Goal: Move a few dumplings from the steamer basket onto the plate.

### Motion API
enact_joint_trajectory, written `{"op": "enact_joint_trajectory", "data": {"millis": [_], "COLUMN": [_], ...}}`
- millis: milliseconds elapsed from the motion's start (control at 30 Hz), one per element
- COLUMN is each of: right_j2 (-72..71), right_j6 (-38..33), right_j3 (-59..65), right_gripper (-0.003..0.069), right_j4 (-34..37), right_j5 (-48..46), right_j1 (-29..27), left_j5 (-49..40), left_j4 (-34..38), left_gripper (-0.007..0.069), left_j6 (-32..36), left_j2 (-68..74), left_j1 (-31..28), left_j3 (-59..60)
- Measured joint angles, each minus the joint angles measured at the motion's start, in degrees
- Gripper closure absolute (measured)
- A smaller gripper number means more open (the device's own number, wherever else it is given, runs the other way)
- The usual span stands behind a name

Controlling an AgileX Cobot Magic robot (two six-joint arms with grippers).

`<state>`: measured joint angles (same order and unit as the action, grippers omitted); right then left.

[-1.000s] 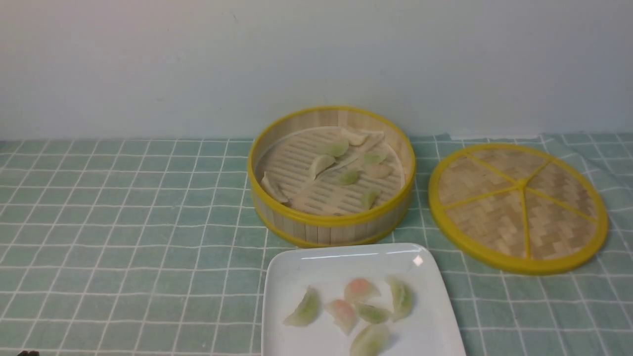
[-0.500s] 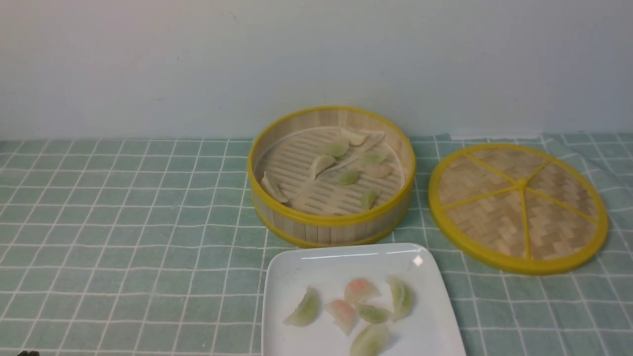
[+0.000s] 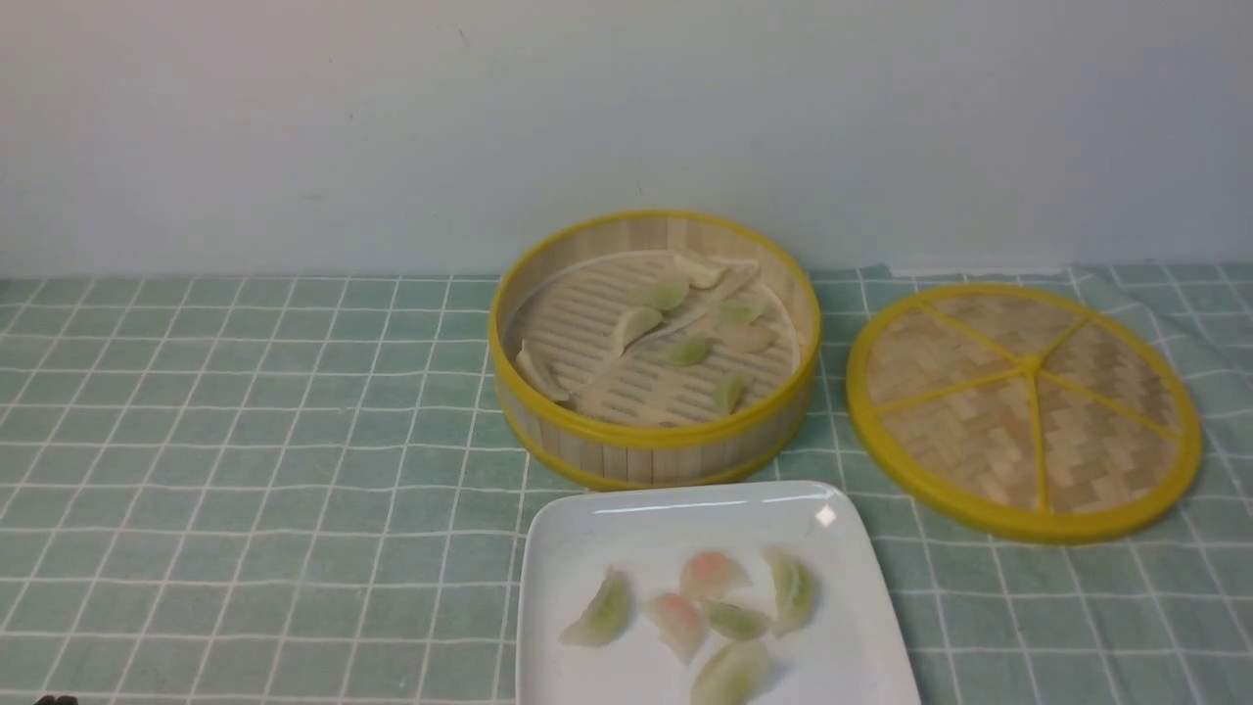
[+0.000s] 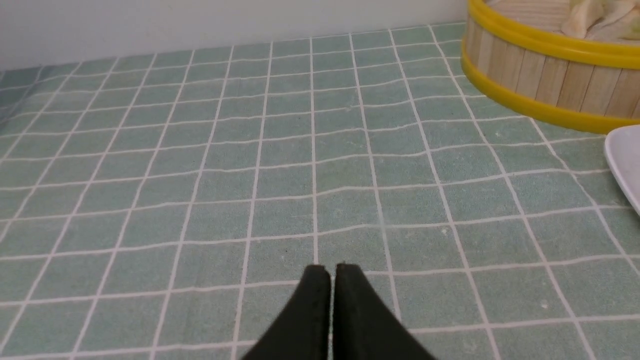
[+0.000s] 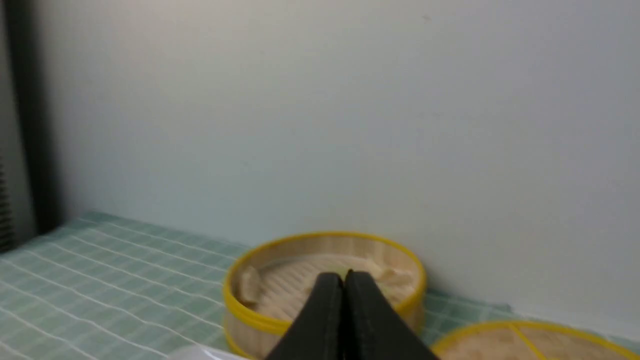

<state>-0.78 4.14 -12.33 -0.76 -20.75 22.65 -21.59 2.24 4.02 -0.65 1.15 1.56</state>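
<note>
We see the steamer basket (image 3: pixel 654 348) standing on the surface (image 3: pixel 245 441), with the plate (image 3: pixel 852 646) just in front of it and nearly touching its front wall. Inside the basket lie several dumplings (image 3: pixel 636 325), some pale green, some cream, spread over the slatted floor; one leans against the inner wall on the left. On the plate we count six dumplings (image 3: pixel 712 574): two pinkish, four greenish, gathered close together near its middle. The woven lid (image 3: pixel 1023 409) lies flat to the right of the basket, apart from it. Our left gripper (image 4: pixel 330 272) hangs low over the checked cloth, clenched with nothing between its tips, the basket off to one side. Our right gripper (image 5: pixel 344 278) is likewise clenched and empty, raised, with the basket beyond it.
</note>
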Motion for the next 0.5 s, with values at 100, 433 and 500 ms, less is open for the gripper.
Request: {"op": "enact_joint_trajectory", "data": {"millis": [100, 433, 500], "right_j2": [0.0, 0.1, 0.1], "right_j6": [0.0, 0.0, 0.0], "right_j3": [4.3, 13.4, 13.4], "right_gripper": [0.0671, 0.0671, 0.0671], "right_j4": [-0.1, -1.4, -1.4], "right_j5": [-0.1, -1.5, -1.5], "right_j1": [-7.4, -23.8, -23.8], "left_j5": [0.0, 0.0, 0.0], "left_j4": [0.0, 0.0, 0.0], "left_gripper": [0.0631, 0.0631, 0.0631], "left_j6": [0.0, 0.0, 0.0], "left_j2": [0.0, 0.0, 0.0], "left_j1": [0.0, 0.0, 0.0], "left_j3": [0.0, 0.0, 0.0]}}
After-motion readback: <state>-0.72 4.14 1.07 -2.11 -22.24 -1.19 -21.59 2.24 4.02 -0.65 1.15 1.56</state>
